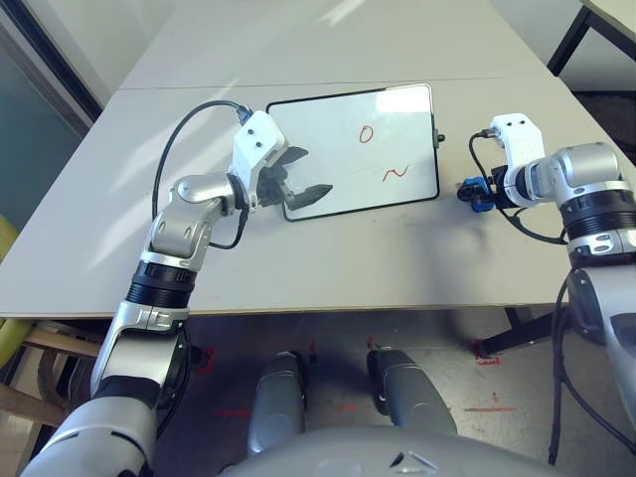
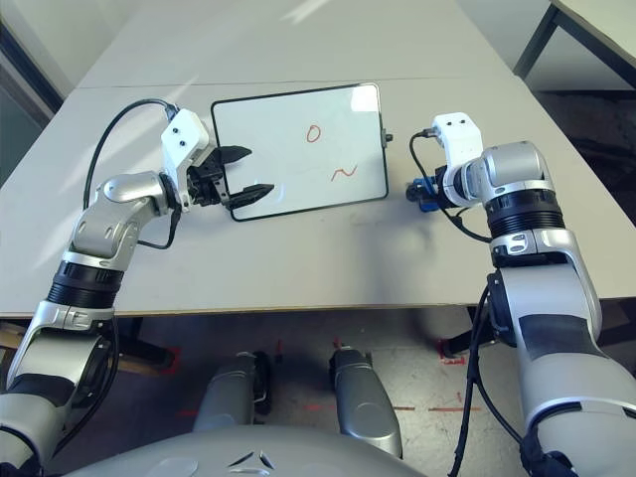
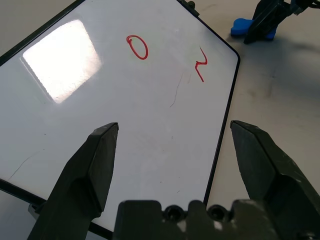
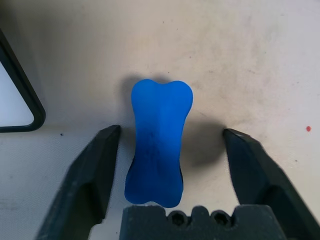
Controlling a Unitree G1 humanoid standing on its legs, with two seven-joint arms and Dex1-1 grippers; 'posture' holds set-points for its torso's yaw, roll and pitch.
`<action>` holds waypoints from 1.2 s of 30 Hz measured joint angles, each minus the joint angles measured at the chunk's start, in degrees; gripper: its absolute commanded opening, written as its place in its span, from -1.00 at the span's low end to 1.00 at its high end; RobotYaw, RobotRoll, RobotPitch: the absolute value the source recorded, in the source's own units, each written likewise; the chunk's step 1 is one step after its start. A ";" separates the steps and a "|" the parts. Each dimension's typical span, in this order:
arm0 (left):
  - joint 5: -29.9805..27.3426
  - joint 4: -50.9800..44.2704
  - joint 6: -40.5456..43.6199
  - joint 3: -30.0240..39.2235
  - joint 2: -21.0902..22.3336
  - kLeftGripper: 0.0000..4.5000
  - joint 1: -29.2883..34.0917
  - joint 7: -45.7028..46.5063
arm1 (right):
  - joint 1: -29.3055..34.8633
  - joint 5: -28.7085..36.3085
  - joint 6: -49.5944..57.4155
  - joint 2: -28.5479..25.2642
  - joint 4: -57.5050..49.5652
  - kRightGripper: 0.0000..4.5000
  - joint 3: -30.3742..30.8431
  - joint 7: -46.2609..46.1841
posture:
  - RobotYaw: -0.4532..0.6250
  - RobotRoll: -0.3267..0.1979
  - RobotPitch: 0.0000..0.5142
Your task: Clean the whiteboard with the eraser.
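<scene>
The whiteboard (image 1: 348, 149) lies flat mid-table, black-framed, with a red circle (image 1: 366, 133) and a red squiggle (image 1: 396, 173) on its right half. My left gripper (image 1: 314, 171) hovers open over the board's near left corner, nothing between its fingers; its wrist view looks across the whiteboard (image 3: 125, 100). To the right of the board, the blue bone-shaped eraser (image 4: 157, 145) rests on the table. My right gripper (image 4: 171, 132) straddles it, open, with a gap between each finger and the eraser. In the head view the eraser (image 1: 475, 191) sits just under that gripper.
The grey table (image 1: 328, 258) has bare room in front of the board up to its near edge. A second table (image 1: 328, 40) adjoins at the back, and a black table leg (image 1: 571, 40) stands at the far right. A black cable (image 1: 179, 139) loops from my left wrist.
</scene>
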 measured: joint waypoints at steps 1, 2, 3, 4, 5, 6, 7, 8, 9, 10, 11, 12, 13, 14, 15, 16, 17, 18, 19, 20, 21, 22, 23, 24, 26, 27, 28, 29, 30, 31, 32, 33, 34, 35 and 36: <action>0.00 0.04 -0.01 0.00 0.00 1.00 0.00 0.00 | -0.03 -0.12 -0.10 0.02 0.11 0.26 -0.02 -0.02 | -0.52 0.25 -0.59; 0.00 0.07 -0.02 0.00 0.00 1.00 0.00 0.00 | -0.03 -0.17 -0.17 0.03 0.19 0.07 -0.05 -0.02 | -0.52 0.25 -0.59; 0.00 0.11 -0.04 0.00 0.00 1.00 0.00 0.00 | -0.03 -0.20 -0.20 0.03 0.20 -0.10 -0.08 -0.03 | -0.52 0.25 -0.59; 0.00 0.14 -0.09 0.00 0.01 1.00 0.00 -0.01 | -0.03 -0.21 -0.20 0.04 0.20 -0.27 -0.09 -0.03 | -0.52 0.25 -0.60; 0.01 0.18 -0.14 0.00 0.01 1.00 0.00 -0.01 | -0.03 -0.21 -0.20 0.04 0.20 -0.44 -0.11 -0.03 | -0.52 0.25 -0.60; 0.01 0.24 -0.23 0.00 0.01 1.00 -0.01 -0.01 | -0.03 -0.22 -0.20 0.03 0.20 -0.61 -0.21 -0.02 | -0.52 0.25 -0.60; 0.01 0.27 -0.35 0.00 0.01 1.00 -0.01 -0.01 | -0.03 -0.22 -0.20 0.03 0.16 -0.76 -0.31 -0.01 | -0.52 0.25 -0.60; 0.01 0.27 -0.47 0.00 0.01 1.00 -0.01 -0.01 | -0.03 -0.24 -0.21 0.02 0.10 -0.85 -0.36 0.02 | -0.52 0.25 -0.60; 0.01 0.29 -0.62 0.00 0.01 1.00 -0.02 -0.02 | -0.03 -0.27 -0.24 0.00 -0.04 -0.88 -0.34 0.07 | -0.52 0.25 -0.60; 0.01 0.32 -0.71 0.00 0.00 1.00 -0.02 -0.02 | 0.00 -0.30 -0.30 -0.03 -0.18 -0.88 -0.26 0.16 | -0.52 0.25 -0.61; 0.01 0.36 -0.77 0.00 0.00 1.00 -0.03 -0.02 | 0.24 -0.43 -0.70 -0.20 -0.73 -0.88 0.19 0.54 | -0.52 0.25 -0.61; 0.01 0.42 -0.89 0.00 0.01 1.00 -0.04 -0.03 | 0.80 -0.87 -1.48 -0.65 -2.17 -0.88 1.03 1.37 | -0.52 0.25 -0.61; 0.01 0.54 -0.94 0.01 0.04 1.00 -0.06 -0.04 | 1.34 -1.42 -2.30 -1.27 -3.78 -0.88 2.13 2.30 | -0.52 0.25 -0.61; 0.01 0.72 -1.00 0.04 0.10 1.00 -0.07 -0.05 | 1.85 -1.99 -3.39 -2.05 -5.68 -0.88 3.35 3.38 | -0.51 0.25 -0.61; 0.02 0.90 -1.08 0.07 0.12 1.00 -0.09 -0.08 | 2.59 -2.84 -5.21 -3.47 -8.49 -0.88 5.33 4.97 | -0.51 0.25 -0.61; 0.02 1.15 -1.11 0.10 0.23 1.00 -0.11 -0.12 | 3.15 -3.74 -6.95 -4.93 -11.19 -0.88 7.07 6.53 | -0.51 0.25 -0.61; 0.02 1.37 -1.18 0.20 0.31 1.00 -0.11 -0.16 | 3.72 -4.72 -8.67 -6.34 -13.94 -0.88 8.49 7.97 | -0.51 0.25 -0.61; 0.02 1.57 -1.24 0.31 0.45 1.00 -0.12 -0.18 | 4.24 -5.78 -10.58 -7.86 -16.63 -0.88 10.14 9.55 | -0.51 0.25 -0.61; 0.02 1.83 -1.28 0.38 0.64 1.00 -0.14 -0.21 | 4.61 -6.96 -12.60 -9.14 -19.07 -0.88 11.76 10.90 | -0.51 0.25 -0.61; 0.02 1.96 -1.39 0.41 0.75 1.00 -0.14 -0.22 | 4.92 -7.86 -14.50 -10.17 -21.00 -0.88 12.91 11.99 | -0.52 0.25 -0.63; 0.02 2.05 -1.50 0.42 0.80 1.00 -0.15 -0.26 | 5.18 -9.29 -17.16 -11.46 -23.33 -0.88 14.52 13.47 | -0.52 0.25 -0.63; 0.02 2.12 -1.57 0.42 0.82 1.00 -0.15 -0.33 | 5.31 -10.47 -19.48 -12.41 -25.21 -0.88 15.72 14.64 | -0.52 0.25 -0.63; 0.02 2.14 -1.64 0.42 0.83 1.00 -0.15 -0.38 | 5.42 -12.08 -22.43 -13.49 -27.50 -0.88 17.42 16.17 | -0.52 0.25 -0.64; 0.02 2.17 -1.67 0.42 0.83 1.00 -0.15 -0.39 | 5.43 -13.77 -25.41 -14.40 -29.88 -0.88 19.18 17.85 | -0.52 0.25 -0.64; 0.02 2.21 -1.69 0.41 0.82 1.00 -0.16 -0.41 | 5.41 -16.82 -30.33 -14.72 -32.78 -0.88 22.00 20.44 | -0.52 0.25 -0.65; 0.02 2.21 -1.69 0.40 0.82 1.00 -0.16 -0.43 | 5.41 -18.01 -31.92 -14.69 -33.38 -0.88 23.09 21.29 | -0.52 0.25 -0.65; 0.05 2.21 -1.70 0.37 0.83 1.00 -0.16 -0.46 | 5.39 -19.33 -33.55 -14.53 -33.56 -0.88 24.13 22.27 | -0.52 0.25 -0.66; 0.13 2.21 -1.73 0.34 0.85 1.00 -0.16 -0.52 | 5.29 -20.42 -34.61 -14.34 -33.48 -0.88 24.93 23.12 | -0.52 0.25 -0.66; 0.22 2.20 -1.76 0.33 0.86 1.00 -0.16 -0.57 | 5.24 -21.12 -35.47 -14.04 -33.44 -0.88 25.32 23.90 | -0.51 0.25 -0.66; 0.35 2.20 -1.78 0.31 0.87 1.00 -0.16 -0.59 | 5.07 -22.13 -36.61 -13.57 -33.31 -0.88 25.66 24.76 | -0.51 0.25 -0.67; 0.45 2.20 -1.78 0.30 0.87 1.00 -0.16 -0.60 | 4.74 -22.94 -37.59 -13.19 -33.07 -0.88 26.03 25.36 | -0.51 0.25 -0.67; 0.50 2.20 -1.78 0.29 0.87 1.00 -0.17 -0.60 | 4.35 -23.90 -38.76 -12.73 -32.62 -0.88 26.41 25.95 | -0.50 0.25 -0.66; 0.52 2.17 -1.78 0.28 0.87 1.00 -0.19 -0.61 | 4.08 -24.79 -39.72 -12.34 -32.05 -0.88 26.65 26.31 | -0.50 0.25 -0.66; 0.53 2.14 -1.78 0.28 0.90 1.00 -0.19 -0.62 | 3.81 -25.53 -40.72 -11.89 -31.08 -0.88 26.82 26.71 | -0.49 0.25 -0.66; 0.53 2.07 -1.78 0.28 0.94 1.00 -0.19 -0.63 | 3.63 -26.42 -41.67 -11.48 -30.10 -0.88 27.00 26.98 | -0.49 0.25 -0.66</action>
